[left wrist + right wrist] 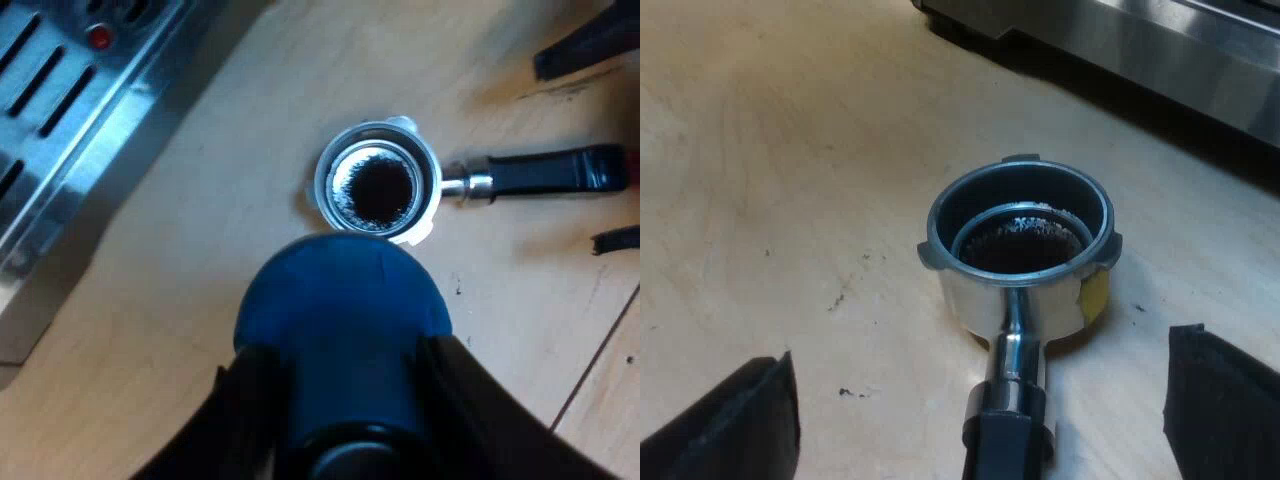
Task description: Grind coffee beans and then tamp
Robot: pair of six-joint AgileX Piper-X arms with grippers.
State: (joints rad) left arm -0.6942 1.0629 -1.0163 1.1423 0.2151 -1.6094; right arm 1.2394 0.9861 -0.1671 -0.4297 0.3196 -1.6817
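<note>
Blue tamper, just the one, is sitting between the two black fingers of the left gripper, whose jaws are gripping it firmly by its sides. One metal holder is lying on the wooden table just beyond those jaws, with dark coffee grounds showing in its basket. The right gripper is hanging with jaws spread wide, grasping nothing, and the holder's dark handle is running between them, apart from both fingers. One espresso machine is standing past the holder.
</note>
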